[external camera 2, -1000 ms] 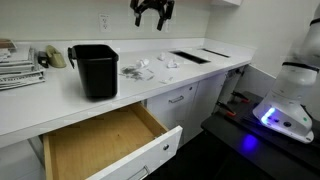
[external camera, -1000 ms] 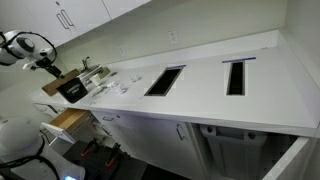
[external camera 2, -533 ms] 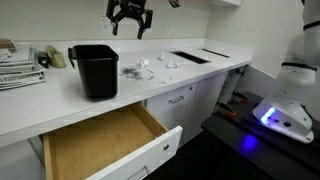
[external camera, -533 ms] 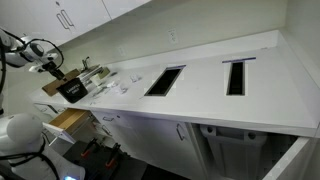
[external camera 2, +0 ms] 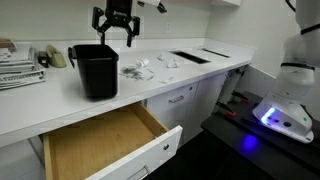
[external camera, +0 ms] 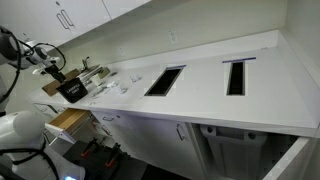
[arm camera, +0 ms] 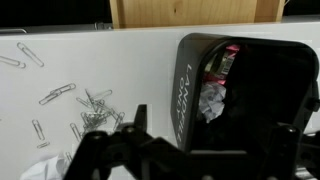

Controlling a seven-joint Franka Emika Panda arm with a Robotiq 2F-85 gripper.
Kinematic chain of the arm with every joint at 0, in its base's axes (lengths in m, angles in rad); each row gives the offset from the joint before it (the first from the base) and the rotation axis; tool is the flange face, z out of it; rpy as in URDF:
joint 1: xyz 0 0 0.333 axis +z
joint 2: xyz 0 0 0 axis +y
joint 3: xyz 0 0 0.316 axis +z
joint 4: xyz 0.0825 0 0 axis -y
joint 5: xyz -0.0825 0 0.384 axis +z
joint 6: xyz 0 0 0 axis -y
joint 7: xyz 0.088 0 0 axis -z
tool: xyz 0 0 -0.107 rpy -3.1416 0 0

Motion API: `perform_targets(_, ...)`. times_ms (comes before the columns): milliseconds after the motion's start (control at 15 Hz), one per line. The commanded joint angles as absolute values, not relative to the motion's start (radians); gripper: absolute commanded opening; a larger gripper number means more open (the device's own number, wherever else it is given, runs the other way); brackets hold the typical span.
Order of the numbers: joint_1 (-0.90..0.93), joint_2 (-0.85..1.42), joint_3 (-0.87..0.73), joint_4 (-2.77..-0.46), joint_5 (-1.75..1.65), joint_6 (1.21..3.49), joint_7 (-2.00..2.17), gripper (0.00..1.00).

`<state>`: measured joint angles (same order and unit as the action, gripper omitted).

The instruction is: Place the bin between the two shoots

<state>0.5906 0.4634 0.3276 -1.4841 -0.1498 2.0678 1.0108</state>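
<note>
Gripper (external camera 2: 113, 38) spread wide, gripping nothing, hovering over black waste bin (external camera 2: 95, 70) — upright on the counter (external camera 2: 40, 105), just below the fingertips, one wall seemingly between them. Chutes (external camera: 165, 80) well apart — beyond scattered paperclips (external camera 2: 135, 70).

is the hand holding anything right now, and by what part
Nothing is held. The hand hangs open in the air above the black bin, apart from it.

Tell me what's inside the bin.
The wrist view shows crumpled white paper and a pink-red scrap in the bin. The rest of the inside is in deep shadow, and the walls hide the bottom.
</note>
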Motion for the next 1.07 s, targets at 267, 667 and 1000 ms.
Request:
perform_targets(267, 0.688, 0.581, 0.227, -1.318, -0.149, 1.967, 1.020, 1.00)
perform_targets(667, 0.711, 0.617, 0.191, -1.293, -0.147, 1.961, 1.018, 0.66)
perform_targets(1000, 0.723, 0.625, 0.182, -1.278, -0.151, 1.916, 1.004, 0.25)
